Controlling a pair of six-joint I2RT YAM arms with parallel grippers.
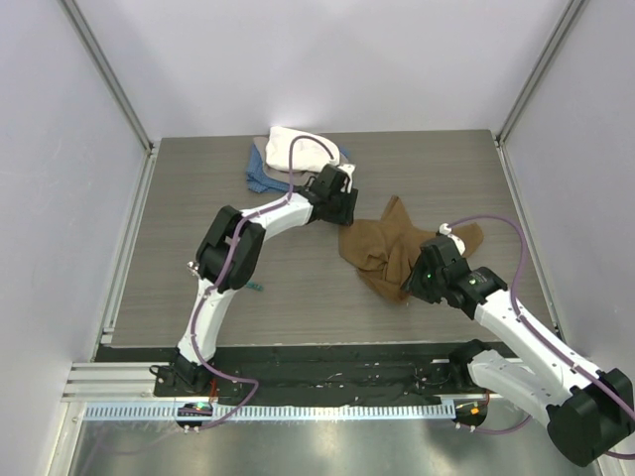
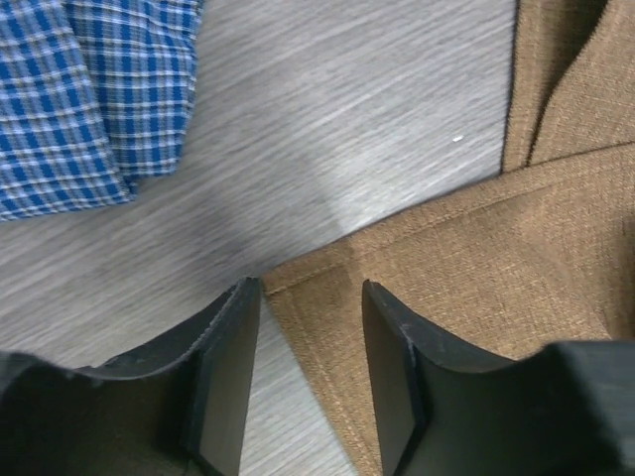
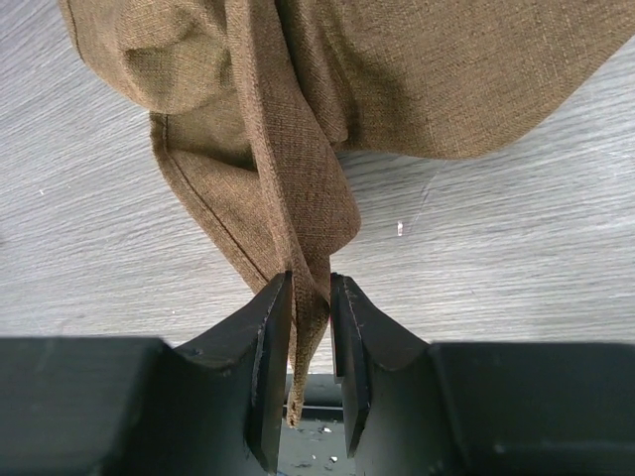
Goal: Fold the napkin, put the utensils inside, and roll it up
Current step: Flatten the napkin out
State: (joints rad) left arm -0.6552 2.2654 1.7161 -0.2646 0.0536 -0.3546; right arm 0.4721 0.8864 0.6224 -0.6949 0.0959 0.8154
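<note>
With a fold of the napkin [image 3: 397, 69] between the part-open fingers of my right gripper [image 3: 310, 283], I hold the left gripper [image 2: 308, 297] spread wide astride another corner, not yet closed. The napkin lies bunched at centre-right of the table [image 1: 198, 198], unfolded. A thin green sliver beside the left arm, probably the spoon [image 1: 255, 288], sits well apart. By my reckoning, folding, loading and rolling are all still to do.

left fingers [image 2: 223, 382] spread apart, right fingers [image 3: 270, 367] part open
</note>
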